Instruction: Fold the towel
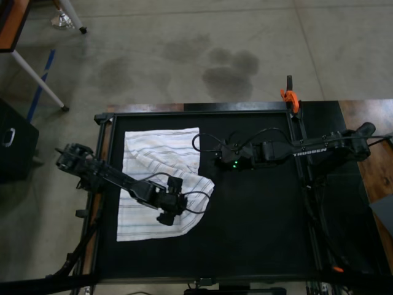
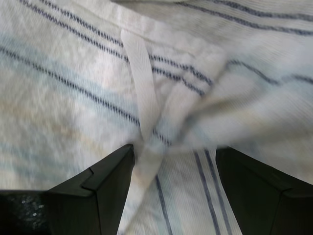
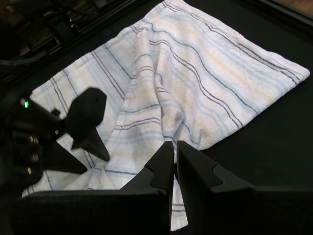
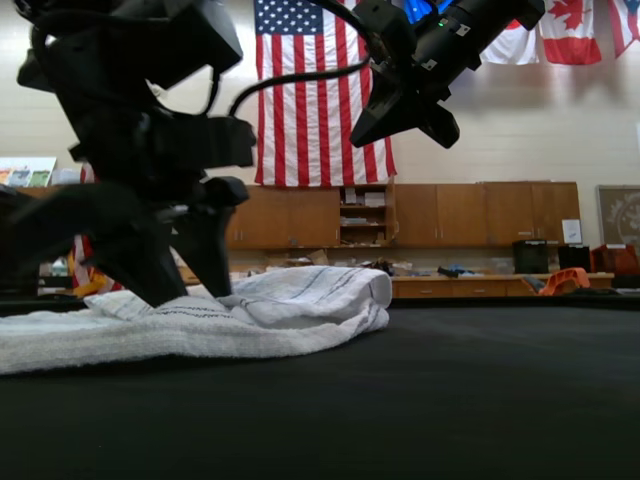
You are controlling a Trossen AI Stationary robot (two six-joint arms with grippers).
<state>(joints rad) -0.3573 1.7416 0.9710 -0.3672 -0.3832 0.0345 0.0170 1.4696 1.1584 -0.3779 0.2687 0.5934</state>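
Towel [image 1: 158, 153] is lying partly folded on the top view's left side of the black mat [image 1: 258, 233], long axis running top to bottom there, with a bunched flap pulled over toward the middle. Left gripper [image 1: 167, 212] sits right down on that flap, jaws apart with a ridge of cloth between them, so it's clearly the nearer arm. Right gripper [image 3: 175, 152] hangs raised just beside the towel's edge, fingers together and holding nothing; only the orange clamp [image 1: 290, 97] is around, well apart.

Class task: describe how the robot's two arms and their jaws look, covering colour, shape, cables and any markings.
Both arms are matte black. The right arm bears white lettering, a green light near the wrist and looping black cables. The left arm also trails black cable. The left gripper and the right gripper both have black, wedge-shaped jaws with stepped notches.
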